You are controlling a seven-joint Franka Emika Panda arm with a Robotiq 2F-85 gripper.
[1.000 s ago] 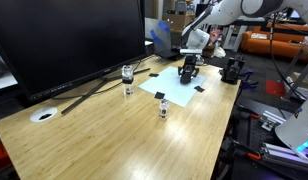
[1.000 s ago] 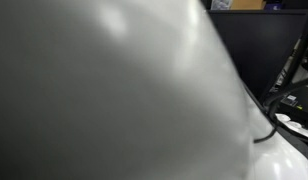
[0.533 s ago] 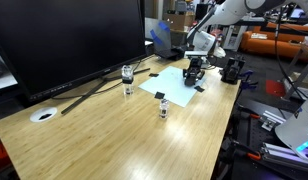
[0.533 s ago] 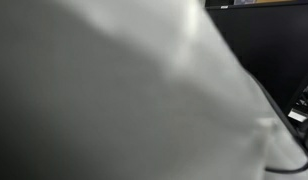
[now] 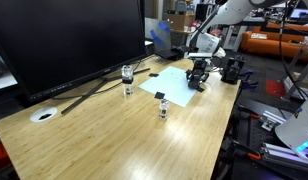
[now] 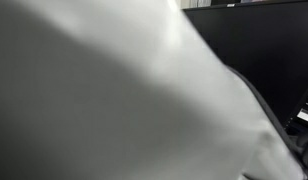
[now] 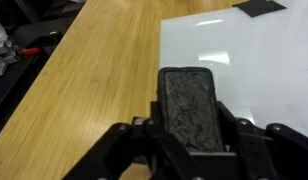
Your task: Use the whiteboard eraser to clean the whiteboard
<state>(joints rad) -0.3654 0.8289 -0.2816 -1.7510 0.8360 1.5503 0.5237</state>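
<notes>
Exterior view: wooden worktop (image 5: pixel 114 130), large black monitor (image 5: pixel 64 40) along its 10 o'clock side. The whiteboard (image 5: pixel 174 80) lies flat at about 1 o'clock from frame centre. The tool (image 5: pixel 198 76) is down over the sheet's 3 o'clock edge. Glass jars (image 5: pixel 127 74) stand at 9 and 7 o'clock of the sheet, off it.

Other exterior view: lens blocked by a blurred pale surface (nothing usable).

Wrist view: tool (image 7: pixel 191 128) clenched on the whiteboard eraser (image 7: pixel 189 95), one finger on each long side. The eraser sits over the whiteboard (image 7: pixel 249 60) just inside its 9 o'clock edge, mottled grey face up; contact with the sheet cannot be told. A black patch (image 7: pixel 259 7) marks the 12 o'clock edge.
</notes>
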